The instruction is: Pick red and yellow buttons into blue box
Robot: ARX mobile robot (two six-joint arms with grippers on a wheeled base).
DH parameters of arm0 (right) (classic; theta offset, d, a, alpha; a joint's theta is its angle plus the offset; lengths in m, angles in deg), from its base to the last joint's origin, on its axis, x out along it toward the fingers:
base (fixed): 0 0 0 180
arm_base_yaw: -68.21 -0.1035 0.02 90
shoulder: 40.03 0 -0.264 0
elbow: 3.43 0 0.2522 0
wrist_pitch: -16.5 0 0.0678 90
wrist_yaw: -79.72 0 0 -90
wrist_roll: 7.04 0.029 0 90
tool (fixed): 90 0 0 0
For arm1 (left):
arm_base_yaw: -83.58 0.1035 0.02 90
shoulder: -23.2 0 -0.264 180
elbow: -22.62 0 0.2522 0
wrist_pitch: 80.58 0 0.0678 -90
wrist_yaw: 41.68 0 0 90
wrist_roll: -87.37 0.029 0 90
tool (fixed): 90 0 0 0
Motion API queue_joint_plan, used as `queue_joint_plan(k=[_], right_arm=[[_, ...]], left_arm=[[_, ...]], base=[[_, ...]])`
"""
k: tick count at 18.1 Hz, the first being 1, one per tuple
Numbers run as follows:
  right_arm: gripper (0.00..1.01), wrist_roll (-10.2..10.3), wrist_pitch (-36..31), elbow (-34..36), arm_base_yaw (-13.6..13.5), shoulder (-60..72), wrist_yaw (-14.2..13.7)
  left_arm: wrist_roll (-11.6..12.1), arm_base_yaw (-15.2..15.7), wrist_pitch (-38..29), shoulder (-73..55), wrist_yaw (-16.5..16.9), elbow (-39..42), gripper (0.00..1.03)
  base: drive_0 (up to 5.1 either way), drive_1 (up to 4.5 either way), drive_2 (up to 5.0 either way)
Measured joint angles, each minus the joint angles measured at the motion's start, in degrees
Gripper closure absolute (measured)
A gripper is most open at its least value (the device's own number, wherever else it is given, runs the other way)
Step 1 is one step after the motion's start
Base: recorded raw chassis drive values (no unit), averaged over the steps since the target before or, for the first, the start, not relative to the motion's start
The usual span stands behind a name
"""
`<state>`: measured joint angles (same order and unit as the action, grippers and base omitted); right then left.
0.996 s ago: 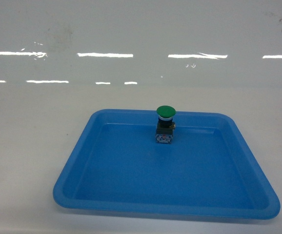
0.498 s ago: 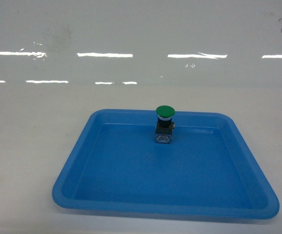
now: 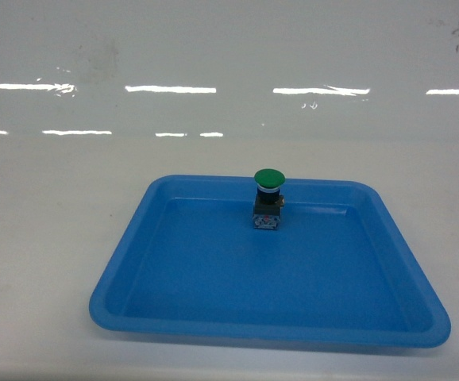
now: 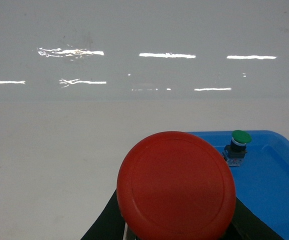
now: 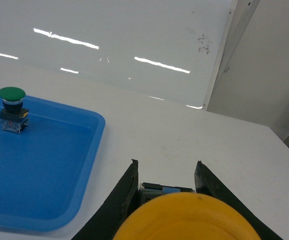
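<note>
Looking forward from the head, a shallow blue tray [image 3: 214, 278] lies on the white bench [image 3: 47, 238], and a green button [image 3: 268, 198] stands upright inside it against the far wall, near the middle of that side. A glossy white wall [image 3: 229, 55] rises behind the bench. Neither arm nor pincer shows in this view, and no deep blue box is seen in any view.

From the left wrist, the red button [image 4: 176, 187] fills the lower middle of the picture, its round cap facing the camera. The left pincer [image 4: 176, 220] is clamped on it, with a dark finger [image 4: 104, 222] showing at each side below the cap. Beyond it to the right, the far side of the tray holds the green button, well apart from the red one.

From the right wrist, the yellow button [image 5: 187, 217] sits at the bottom edge, its orange-yellow cap toward the camera and part of its body visible above the cap. The right pincer [image 5: 165, 192] grips that body between two dark fingers [image 5: 127, 192]. It is over bare bench, just beside the tray's right rim, with the green button far off to the left in the tray.
</note>
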<state>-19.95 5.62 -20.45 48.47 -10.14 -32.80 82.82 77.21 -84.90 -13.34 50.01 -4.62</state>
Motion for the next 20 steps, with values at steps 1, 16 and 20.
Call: queue_joint_plan(k=[1,16,20], right_arm=[[0.72,0.00,-0.07,0.00,0.00,-0.02,0.00],[0.72,0.00,-0.09,0.00,-0.02,-0.37,0.00],[0.72,0.00,-0.04,0.00,0.00,-0.37,0.00]], left_arm=[[0.00,0.00,-0.24,0.04,-0.02,0.00,0.78],[0.02,0.20,0.07,0.15,-0.17,0.00,0.78],[0.04,0.20,-0.24,0.15,-0.17,0.00,0.78]], base=[[0.0,0.00,0.0],[1.0,-0.47,-0.5],[5.1,-2.34,-2.3]])
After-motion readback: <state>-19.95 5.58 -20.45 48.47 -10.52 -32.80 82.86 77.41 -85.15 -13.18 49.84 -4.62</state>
